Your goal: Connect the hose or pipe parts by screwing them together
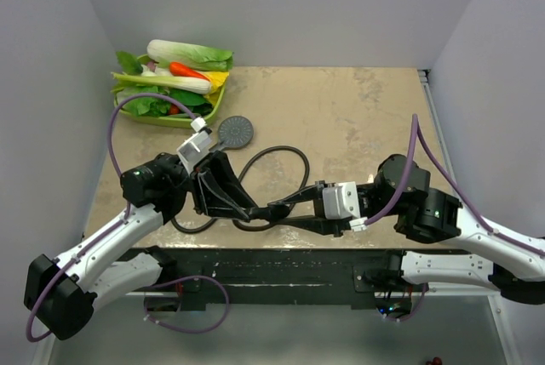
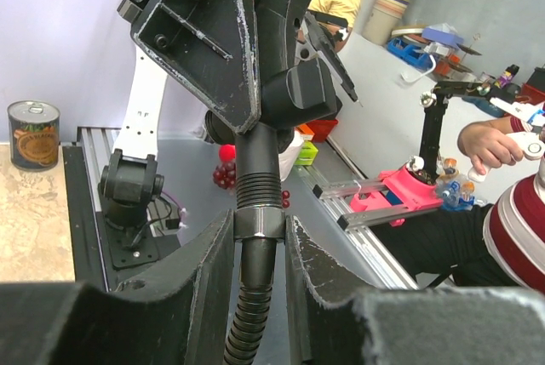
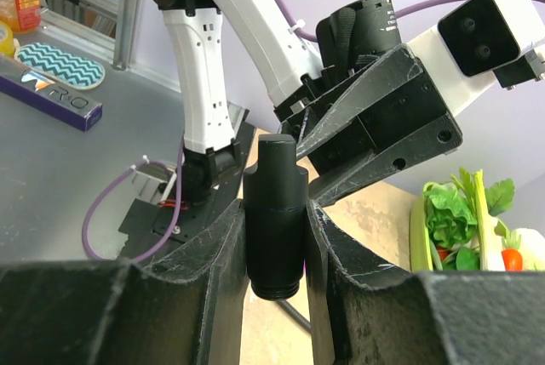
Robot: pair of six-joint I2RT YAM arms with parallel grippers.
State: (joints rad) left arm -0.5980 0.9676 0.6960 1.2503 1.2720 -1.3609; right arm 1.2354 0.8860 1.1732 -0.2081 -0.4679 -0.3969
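My left gripper [image 2: 258,230] is shut on the metal end nut [image 2: 258,225] of the dark ribbed hose [image 2: 247,322], which hangs down between the fingers. My right gripper [image 3: 274,222] is shut on a short black cylindrical pipe part [image 3: 275,203] whose threaded end points toward its camera. In the top view the two grippers meet tip to tip near the table's front, left gripper [image 1: 254,212] against right gripper [image 1: 278,210], and the joint itself is hidden. The hose [image 1: 289,152] loops behind them. The round shower head [image 1: 235,131] lies face up beside the left wrist.
A green tray [image 1: 207,116] of toy vegetables stands at the back left corner. A tin can [image 2: 34,134] sits on the table edge in the left wrist view. Purple cables [image 1: 111,139] arc over both arms. White walls enclose the table.
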